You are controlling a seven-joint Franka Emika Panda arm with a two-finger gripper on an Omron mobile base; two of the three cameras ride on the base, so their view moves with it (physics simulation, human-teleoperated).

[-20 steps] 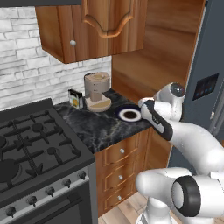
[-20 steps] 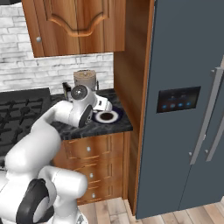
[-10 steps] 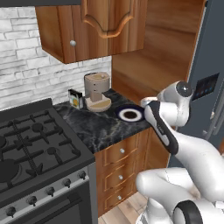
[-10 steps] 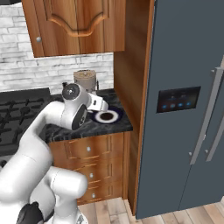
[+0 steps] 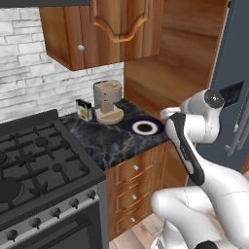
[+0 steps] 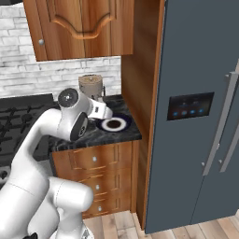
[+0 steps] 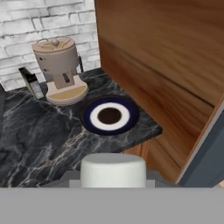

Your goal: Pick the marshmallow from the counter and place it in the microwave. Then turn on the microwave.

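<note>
Marshmallow (image 7: 113,169) partly hidden low, end effector fingertips unseen

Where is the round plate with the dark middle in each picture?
Left base view: the plate lies right of center on the counter, before the arm.
Right base view: left of center, by the wood wall.
Hand view: center.
Shared landmark: the beige coffee machine behind it.
</note>
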